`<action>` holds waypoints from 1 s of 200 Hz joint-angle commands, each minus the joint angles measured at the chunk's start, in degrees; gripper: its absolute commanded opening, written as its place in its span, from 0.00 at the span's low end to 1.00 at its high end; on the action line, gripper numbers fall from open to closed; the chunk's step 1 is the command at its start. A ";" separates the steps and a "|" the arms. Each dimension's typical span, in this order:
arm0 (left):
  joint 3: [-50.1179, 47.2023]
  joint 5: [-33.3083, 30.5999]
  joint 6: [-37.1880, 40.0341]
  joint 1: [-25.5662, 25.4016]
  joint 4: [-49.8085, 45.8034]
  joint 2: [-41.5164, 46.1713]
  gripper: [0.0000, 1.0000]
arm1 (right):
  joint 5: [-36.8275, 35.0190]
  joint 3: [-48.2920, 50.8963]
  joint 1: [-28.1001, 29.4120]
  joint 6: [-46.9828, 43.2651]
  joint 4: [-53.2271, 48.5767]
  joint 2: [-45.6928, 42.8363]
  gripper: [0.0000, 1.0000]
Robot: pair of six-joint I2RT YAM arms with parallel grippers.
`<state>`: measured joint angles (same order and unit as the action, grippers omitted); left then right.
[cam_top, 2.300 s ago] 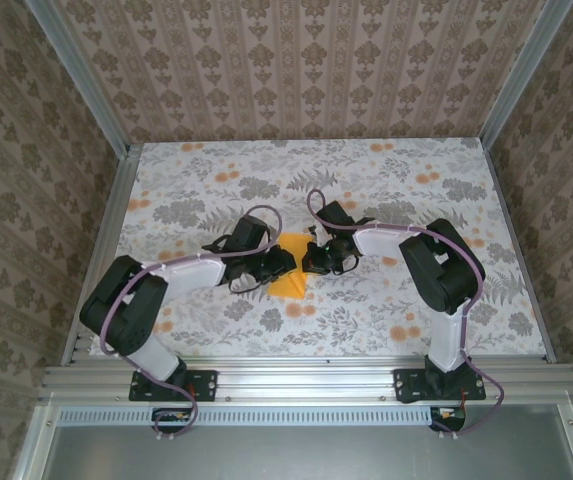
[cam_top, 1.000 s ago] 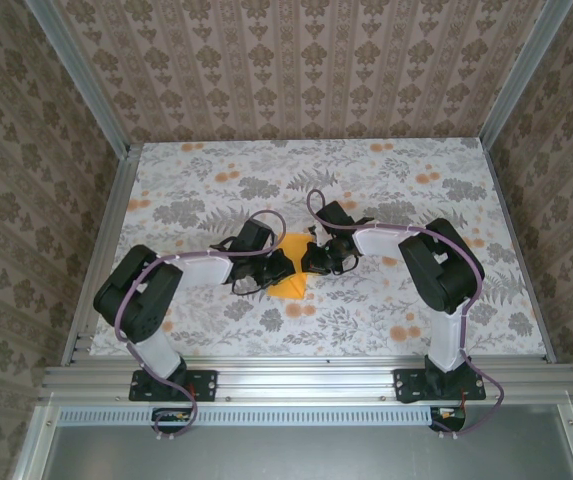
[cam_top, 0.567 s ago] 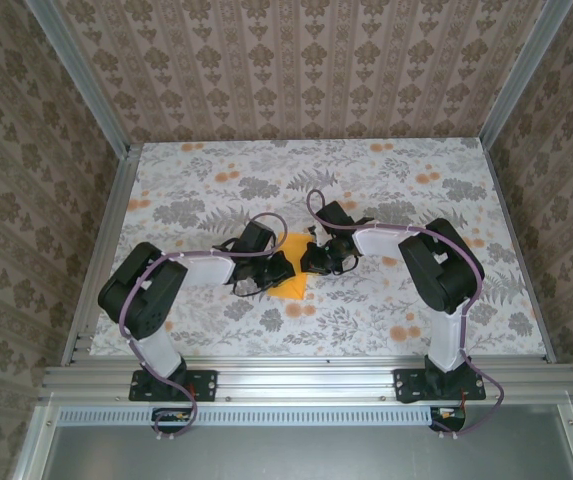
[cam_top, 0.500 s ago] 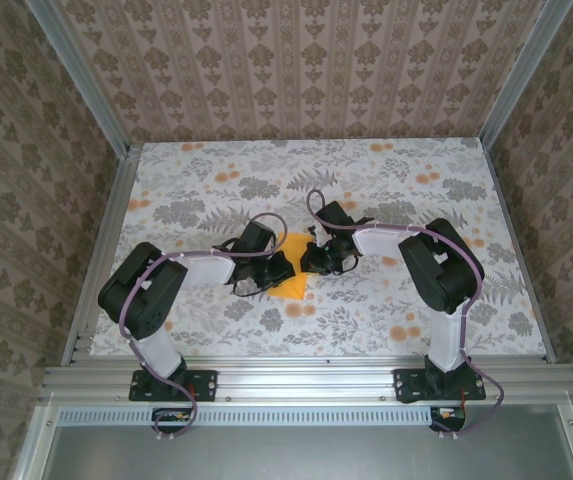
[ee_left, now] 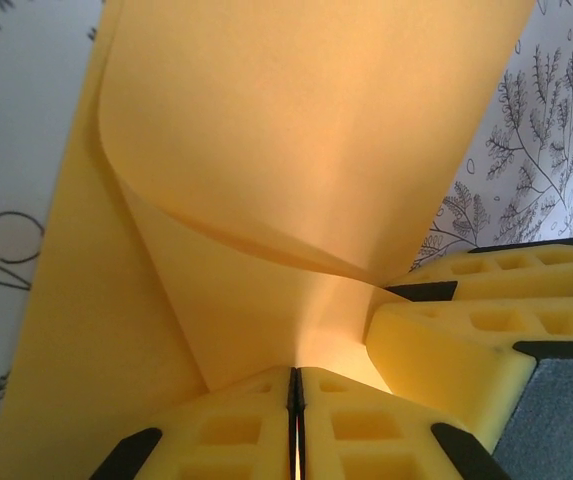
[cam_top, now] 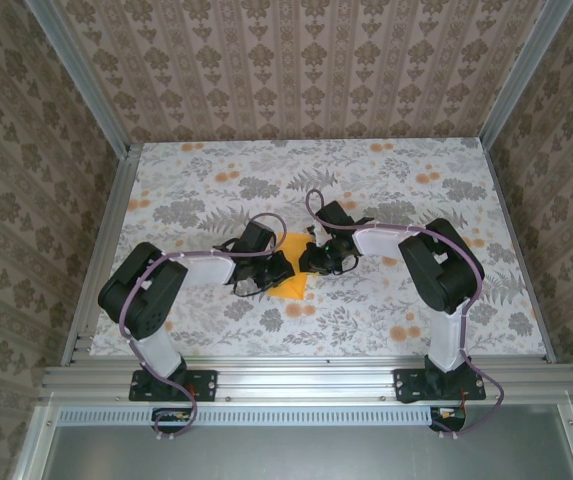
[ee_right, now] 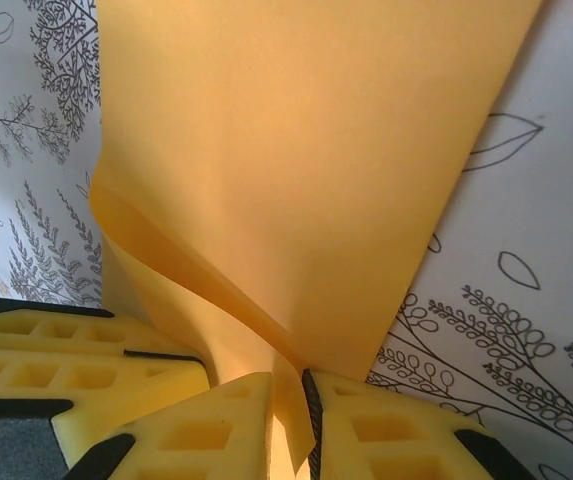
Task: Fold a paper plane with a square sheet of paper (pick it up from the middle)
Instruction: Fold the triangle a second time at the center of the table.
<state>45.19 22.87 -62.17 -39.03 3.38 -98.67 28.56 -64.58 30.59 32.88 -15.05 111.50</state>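
Walls (cam_top: 296, 60): brown patterned wallpaper along the top and both sides of the overhead view.
Table (cam_top: 216, 170): pale cloth printed with grey leaves and small orange flowers, across the middle of the overhead view.
Rail (cam_top: 306, 385): metal frame along the bottom, with both arm bases fixed to it.
Left arm (cam_top: 156, 290): rises from the lower left, bends and reaches right towards the centre.
Right arm (cam_top: 436, 265): rises from the lower right, elbow out to the right, and reaches left towards the centre.
Orange paper (cam_top: 288, 285): lies on the table at the centre of the overhead view, between the two grippers and partly hidden by them. In the left wrist view the orange paper (ee_left: 306, 130) fills the upper and middle frame, one layer flat and another curling up and narrowing towards the bottom.
Left gripper (ee_left: 294, 385): bottom centre of its wrist view, yellow pads pressed together with the orange paper passing behind them.
Right gripper (ee_right: 288, 395): bottom centre of its wrist view, pads a narrow slit apart with a paper flap in the slit. Whether they press on it I cannot tell.
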 commanded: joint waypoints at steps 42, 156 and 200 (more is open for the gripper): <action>0.23 -1.67 -1.68 -0.47 -2.02 -1.74 0.11 | -2.09 -0.99 -0.44 -1.35 -4.15 1.44 0.20; 0.15 -3.27 -2.16 -0.68 -5.34 -1.77 0.10 | -6.14 -0.31 -0.81 1.56 -6.70 -9.85 0.23; 0.58 -3.88 -1.86 -1.04 -6.60 -1.75 0.10 | -5.32 2.27 2.96 3.89 -6.84 -11.93 0.12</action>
<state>45.52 21.52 -63.44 -39.46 2.35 -99.04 23.77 -64.14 31.18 34.79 -19.51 100.64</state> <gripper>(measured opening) 0.101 0.130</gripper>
